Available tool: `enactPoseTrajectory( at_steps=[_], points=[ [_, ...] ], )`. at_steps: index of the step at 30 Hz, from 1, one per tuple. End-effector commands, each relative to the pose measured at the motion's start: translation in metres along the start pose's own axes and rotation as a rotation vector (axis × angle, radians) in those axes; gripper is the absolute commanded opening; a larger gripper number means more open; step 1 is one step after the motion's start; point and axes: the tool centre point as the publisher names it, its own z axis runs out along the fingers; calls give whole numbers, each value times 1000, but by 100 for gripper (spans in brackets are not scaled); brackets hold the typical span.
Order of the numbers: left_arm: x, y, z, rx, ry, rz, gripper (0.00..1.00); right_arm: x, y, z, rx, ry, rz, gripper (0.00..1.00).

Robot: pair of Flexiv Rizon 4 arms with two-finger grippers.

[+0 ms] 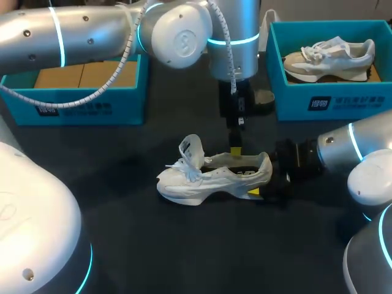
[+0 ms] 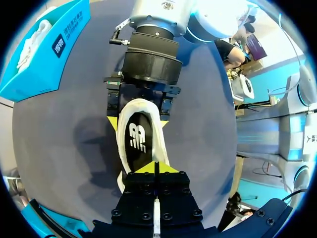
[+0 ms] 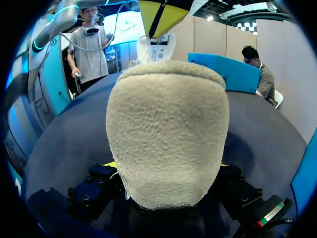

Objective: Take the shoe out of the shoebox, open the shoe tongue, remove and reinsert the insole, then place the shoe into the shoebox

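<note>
While the right jaws clamp the shoe by its heel, one yellow tip on each side, the left jaws hang straight down over the shoe's mouth, their yellow tips pressed together to a point. That point does not nip the edge of the insole but hangs clear above it.

The shoe stands sole-down on the dark surface, its tongue turned up and the insole lying flat inside. I judge the insole step to be in hand, with the tongue already opened. The next move calls for a sure pinch on the insole's rim and a lift up and out, with the heel held firm.

The open shoebox stands far off to the left. A second box on the right holds another shoe.

The left wrist view looks down into the shoe and shows the dark insole. The right wrist view is filled by the heel, with the left tips above the collar. The head view shows the boxes and the raised tongue.
</note>
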Motion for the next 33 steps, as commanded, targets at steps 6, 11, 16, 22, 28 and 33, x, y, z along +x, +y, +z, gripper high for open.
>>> enactPoseTrajectory(
  at_steps=[6,11,16,22,28,33],
  points=[
    [-5,7,26,73,26,48,0,-2,-3,4,6,-1,1,0],
    [-6,6,40,50,11,70,0,-2,-3,4,6,-1,1,0],
    [-7,2,49,33,10,88,0,-2,-3,4,6,-1,1,0],
    [-8,0,59,22,10,101,0,-2,-3,4,6,-1,1,0],
    [-8,2,71,12,11,132,0,-2,-3,4,6,-1,1,0],
    [-3,5,82,-3,19,160,0,-2,-3,4,6,-1,1,0]
  ],
)
